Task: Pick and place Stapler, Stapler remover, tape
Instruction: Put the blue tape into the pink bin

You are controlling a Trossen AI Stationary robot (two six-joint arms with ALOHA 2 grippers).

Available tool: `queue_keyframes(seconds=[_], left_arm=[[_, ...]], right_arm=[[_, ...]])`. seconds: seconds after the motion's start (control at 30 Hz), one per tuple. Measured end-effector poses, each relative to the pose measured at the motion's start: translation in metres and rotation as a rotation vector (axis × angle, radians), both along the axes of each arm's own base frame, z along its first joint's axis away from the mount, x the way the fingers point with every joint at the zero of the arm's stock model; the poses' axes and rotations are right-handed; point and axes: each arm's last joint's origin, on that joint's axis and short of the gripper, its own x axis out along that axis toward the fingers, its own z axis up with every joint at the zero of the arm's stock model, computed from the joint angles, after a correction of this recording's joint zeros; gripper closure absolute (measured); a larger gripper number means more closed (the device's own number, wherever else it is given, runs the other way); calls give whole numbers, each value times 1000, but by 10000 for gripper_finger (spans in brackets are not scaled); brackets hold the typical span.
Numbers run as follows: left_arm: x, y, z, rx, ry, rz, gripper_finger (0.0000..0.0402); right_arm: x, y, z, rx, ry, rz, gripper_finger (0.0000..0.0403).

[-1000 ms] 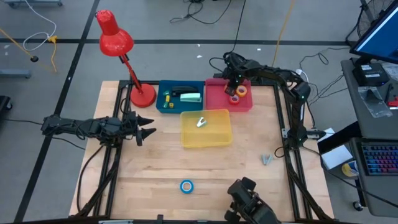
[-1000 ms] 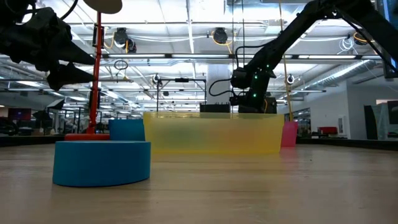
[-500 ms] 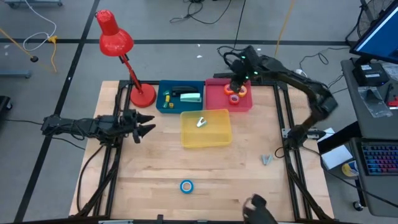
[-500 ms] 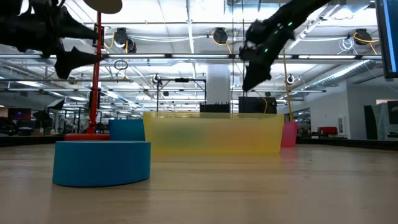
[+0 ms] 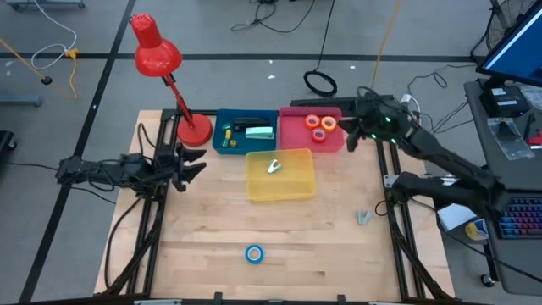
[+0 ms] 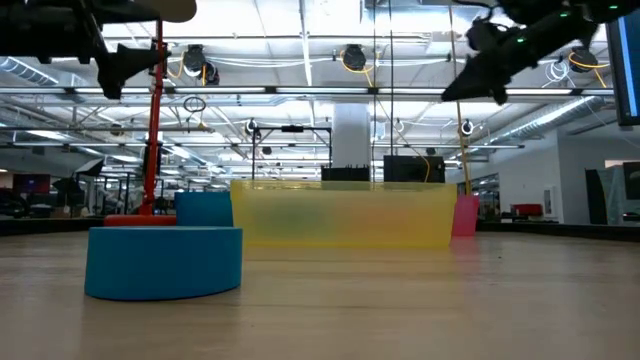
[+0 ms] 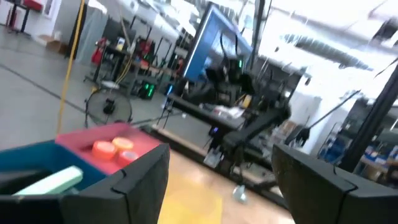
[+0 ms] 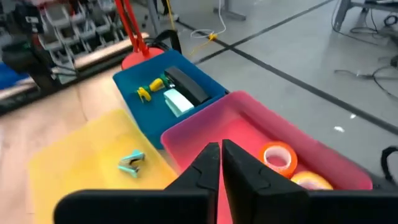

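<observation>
While no brand, label or legible writing shows on any item, listed as follows. Pink bin (image 5: 298,135) at table's far edge, holding orange tape roll (image 5: 312,123), a second orange-yellow roll (image 5: 329,124) and a roll with red in it (image 5: 319,135). Blue bin (image 5: 222,124) just beside it, holding black stapler (image 5: 249,124), pale green stapler (image 5: 259,132) and small yellow item (image 5: 227,140). Yellow bin (image 5: 292,184) nearer the table's middle, touching or nearly touching both others, holding one pale staple remover (image 5: 273,166). Second staple remover (image 5: 362,218) lying loose on wooden table (image 5: 212,229) near right edge. Blue tape roll (image 5: 254,253) lying loose near front edge, well apart from both arms. Red desk lamp (image 5: 161,59) with base at far left corner. Right gripper (image 5: 350,140) raised just beside pink bin's right end, fingers closed together, empty; right wrist view looking down past fingers (image 8: 208,163) onto orange roll (image 8: 278,155). Left gripper (image 5: 193,163) raised near lamp base, left of yellow bin, fingers (image 7: 140,177) spread wide, empty.
</observation>
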Motion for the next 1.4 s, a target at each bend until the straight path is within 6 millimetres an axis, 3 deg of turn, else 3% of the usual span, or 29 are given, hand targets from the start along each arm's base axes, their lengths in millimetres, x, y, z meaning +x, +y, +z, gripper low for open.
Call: queue_keyframes(seconds=[0.37,0.53,0.73,1.0,1.17,1.4], left_arm=[[-6,-2,24,-30,-267,-80,123],[9,-8,29,-52,-221,-110,124],[50,-27,56,-116,-4,-172,124],[109,-74,77,-355,538,-226,124],[133,-102,68,-565,778,-181,124],[163,-138,30,-879,946,-206,124]], right_arm=[[-31,31,-21,64,-141,35,402],[-37,37,-31,123,-183,39,401],[-40,40,-36,124,-198,34,401],[-41,41,-36,95,-187,43,401],[-41,41,-36,93,-185,43,401],[-41,41,-36,68,-173,52,402]])
